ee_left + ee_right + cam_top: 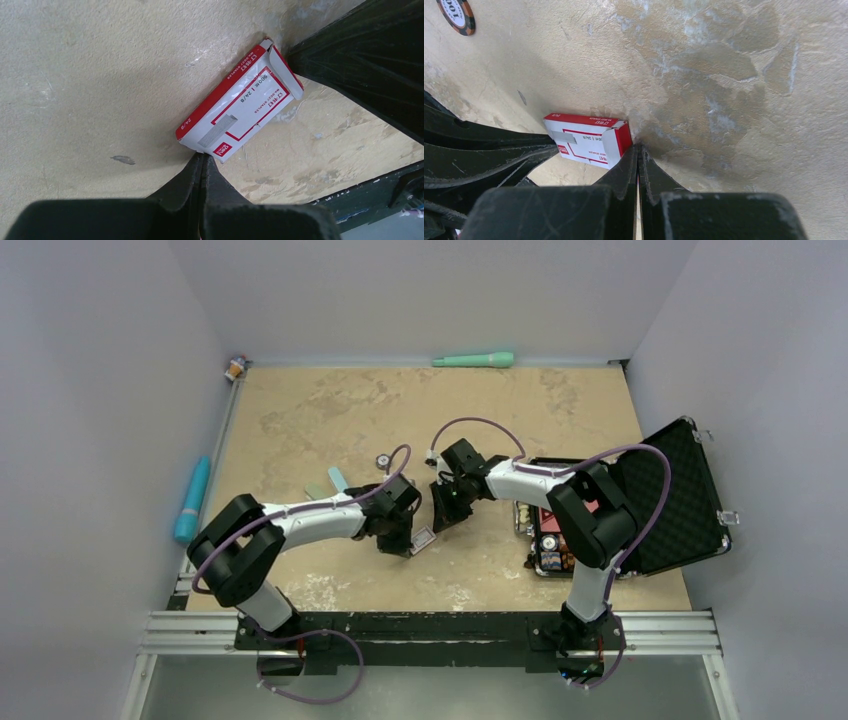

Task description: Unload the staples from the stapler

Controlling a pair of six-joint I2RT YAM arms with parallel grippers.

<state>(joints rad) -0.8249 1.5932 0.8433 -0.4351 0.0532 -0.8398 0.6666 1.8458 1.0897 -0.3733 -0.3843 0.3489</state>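
Both are shut and empty. The left pincer (pixel 202 162) and right pincer (pixel 639 150) set their tips at opposite ends of the red-and-white staple box (pixel 235 105), probably bracing it on the counter (pixel 75 75) (the staples themselves can't be made out).

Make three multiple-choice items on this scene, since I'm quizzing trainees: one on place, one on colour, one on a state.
1. Where on the table is the box? A far left corner; B middle, by both grippers; C far right corner.
2. The box's colours? A red and white; B blue and yellow; C green and black.
3. The left gripper and right gripper are: A both open; B both shut; C one open, one shut.
Key: 1 B, the top view shows it between the arms' tips; 2 A, both wrist views show it; 3 B, each pair of fingers meets.
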